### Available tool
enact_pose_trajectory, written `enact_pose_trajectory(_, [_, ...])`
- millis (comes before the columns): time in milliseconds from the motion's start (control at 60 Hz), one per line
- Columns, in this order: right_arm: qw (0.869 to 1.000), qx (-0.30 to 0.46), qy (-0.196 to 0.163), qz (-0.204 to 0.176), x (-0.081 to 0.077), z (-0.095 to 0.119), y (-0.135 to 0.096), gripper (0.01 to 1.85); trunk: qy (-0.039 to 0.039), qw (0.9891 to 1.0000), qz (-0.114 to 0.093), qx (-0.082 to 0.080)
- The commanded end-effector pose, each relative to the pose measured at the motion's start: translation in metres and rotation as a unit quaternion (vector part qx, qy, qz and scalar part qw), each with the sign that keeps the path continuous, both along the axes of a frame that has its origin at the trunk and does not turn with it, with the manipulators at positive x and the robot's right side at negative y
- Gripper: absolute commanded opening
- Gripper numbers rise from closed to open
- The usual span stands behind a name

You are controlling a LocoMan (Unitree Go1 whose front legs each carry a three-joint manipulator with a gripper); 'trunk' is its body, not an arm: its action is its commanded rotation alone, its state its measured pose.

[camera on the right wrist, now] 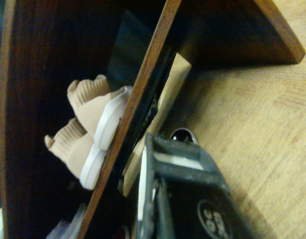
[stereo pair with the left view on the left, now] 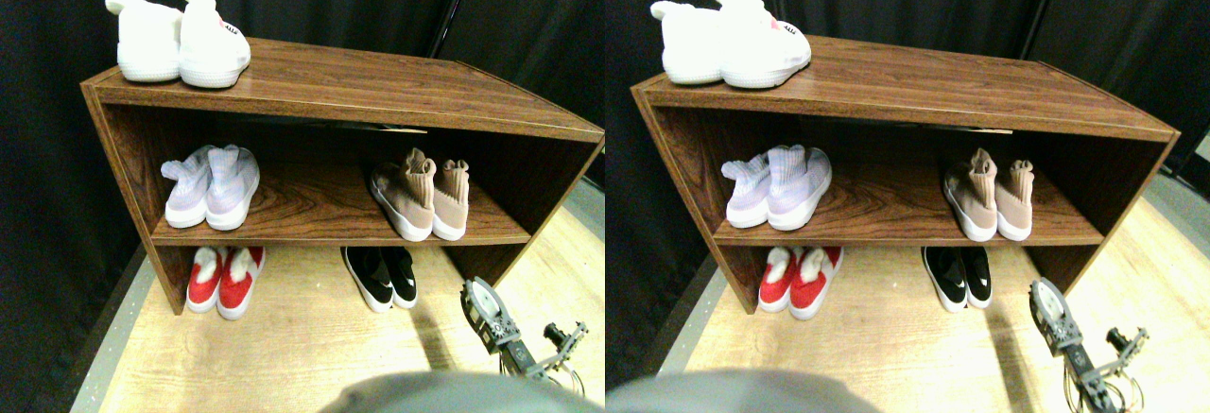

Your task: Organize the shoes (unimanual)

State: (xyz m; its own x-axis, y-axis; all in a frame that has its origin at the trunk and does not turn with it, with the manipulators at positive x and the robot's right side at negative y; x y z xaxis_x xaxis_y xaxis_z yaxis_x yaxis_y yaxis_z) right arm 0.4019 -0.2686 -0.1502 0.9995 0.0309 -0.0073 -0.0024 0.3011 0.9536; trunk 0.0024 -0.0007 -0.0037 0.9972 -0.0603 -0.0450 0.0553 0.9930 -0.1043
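Hovering low over the wood floor (stereo pair with the left view on the left: 284,356), the right gripper (stereo pair with the left view on the left: 484,311) sits near the black slip-ons (stereo pair with the left view on the left: 381,277) under the shelf (stereo pair with the left view on the left: 331,229); its grip state cannot be told. Tan sock sneakers (stereo pair with the left view on the left: 421,200) stand paired on the shelf.

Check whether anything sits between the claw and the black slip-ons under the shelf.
Nothing visible does. The claw hangs over bare wooden floor just right of the black slip-ons, which stand on the floor beneath the shelf board; the red shoes stand farther left.
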Motion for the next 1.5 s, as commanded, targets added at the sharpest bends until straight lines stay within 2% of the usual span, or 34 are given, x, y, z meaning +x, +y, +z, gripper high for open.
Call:
enact_pose_trajectory(17, [0.999,-0.009,-0.033,0.022,-0.006,0.017,0.008,0.06,-0.0185,0.9998,-0.001,-0.001])
enact_pose_trajectory(167, [0.995,-0.03,-0.067,0.063,-0.022,0.037,0.016,0.06,-0.0296,0.9996,0.0,-0.002])
enact_pose_trajectory(317, [0.993,-0.026,-0.082,0.079,-0.031,0.049,0.023,0.06,-0.0379,0.9993,0.0,-0.004])
enact_pose_trajectory(383, [0.993,-0.028,-0.085,0.077,-0.034,0.054,0.025,0.06,-0.0416,0.9991,0.001,-0.005])
enact_pose_trajectory(583, [0.991,-0.043,-0.105,0.066,-0.038,0.062,0.029,0.06,-0.0456,0.9989,0.004,-0.008])
enact_pose_trajectory(967, [0.99,-0.039,-0.113,0.069,-0.043,0.067,0.037,0.06,-0.0445,0.9989,0.006,-0.01])
enact_pose_trajectory(1033, [0.99,-0.038,-0.113,0.07,-0.043,0.066,0.038,0.06,-0.0407,0.9991,0.005,-0.009])
enact_pose_trajectory(1500, [0.991,-0.028,-0.112,0.068,-0.045,0.065,0.04,0.06,-0.0334,0.9994,-0.002,-0.003])
